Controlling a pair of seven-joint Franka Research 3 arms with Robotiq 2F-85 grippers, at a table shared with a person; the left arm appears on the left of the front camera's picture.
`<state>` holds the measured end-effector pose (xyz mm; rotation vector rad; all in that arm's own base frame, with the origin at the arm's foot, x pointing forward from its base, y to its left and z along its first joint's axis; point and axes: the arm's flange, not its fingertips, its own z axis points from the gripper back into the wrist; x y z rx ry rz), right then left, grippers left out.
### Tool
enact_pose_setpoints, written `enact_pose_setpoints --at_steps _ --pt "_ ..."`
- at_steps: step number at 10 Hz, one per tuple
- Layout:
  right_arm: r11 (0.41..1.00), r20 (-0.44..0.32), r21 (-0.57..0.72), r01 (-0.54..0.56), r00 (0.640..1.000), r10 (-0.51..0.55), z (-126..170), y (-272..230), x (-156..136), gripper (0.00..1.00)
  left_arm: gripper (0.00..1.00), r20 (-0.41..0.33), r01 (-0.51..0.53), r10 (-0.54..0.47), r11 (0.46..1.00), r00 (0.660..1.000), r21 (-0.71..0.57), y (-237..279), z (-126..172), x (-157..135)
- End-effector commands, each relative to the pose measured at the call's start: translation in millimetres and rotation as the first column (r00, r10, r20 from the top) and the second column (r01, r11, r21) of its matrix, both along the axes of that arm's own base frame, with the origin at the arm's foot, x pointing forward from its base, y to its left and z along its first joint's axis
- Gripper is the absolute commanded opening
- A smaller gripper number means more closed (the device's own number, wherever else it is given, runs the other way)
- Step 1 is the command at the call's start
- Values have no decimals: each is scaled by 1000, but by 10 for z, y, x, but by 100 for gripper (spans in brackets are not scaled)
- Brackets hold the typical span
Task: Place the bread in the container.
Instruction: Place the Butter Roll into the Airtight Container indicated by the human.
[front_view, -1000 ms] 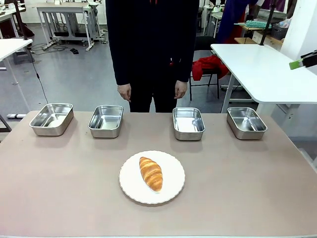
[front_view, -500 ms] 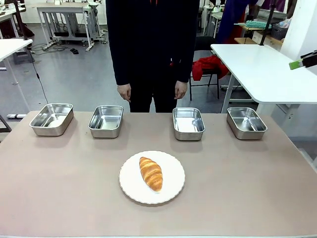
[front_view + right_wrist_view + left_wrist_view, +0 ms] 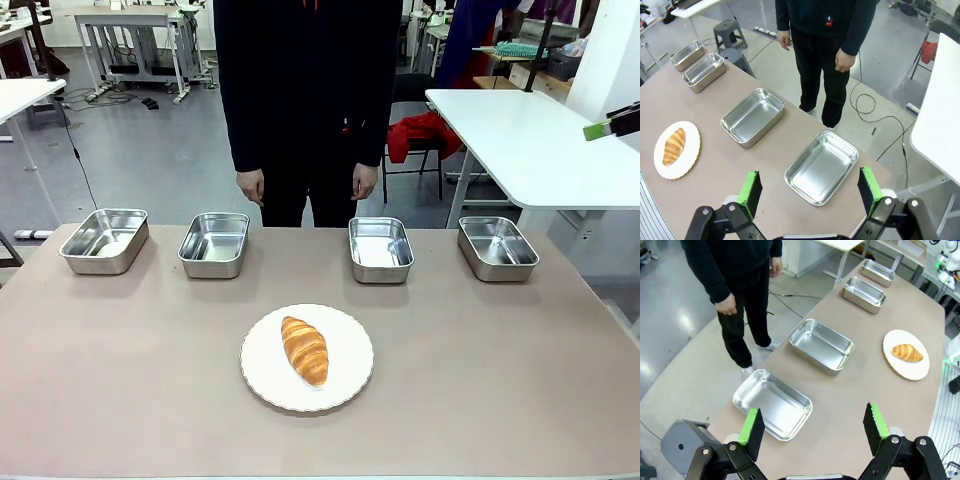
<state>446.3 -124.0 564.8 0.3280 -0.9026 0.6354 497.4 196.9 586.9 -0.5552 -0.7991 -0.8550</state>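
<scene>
The left tool [image 3: 813, 411] hangs high over the 9 o'clock end of the bench [image 3: 120, 380], its two green fingers spread wide with nothing between them, and the right tool [image 3: 809, 172] hangs the same way over the 3 o'clock end. The bread [image 3: 305, 349] lies on the white plate [image 3: 262, 385] in the middle of the bench, with four shiny trays [image 3: 213, 243] in a row at 12 o'clock from it, near the person's hands [image 3: 251, 186], which hang down. In the front view a green tip of the right tool pokes in at 3 o'clock, the rest cut off.
</scene>
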Motion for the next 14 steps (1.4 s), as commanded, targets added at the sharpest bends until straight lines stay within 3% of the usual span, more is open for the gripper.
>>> enact_pose_setpoints --at_steps 1,14 --pt "1000 13 11 -3 1000 3 22 6 -2 100 100 6 0 0 1000 1000 -3 -6 25 -9" --pt "1000 13 11 -3 1000 3 22 6 -2 100 100 6 0 0 1000 1000 -3 -6 25 -9"
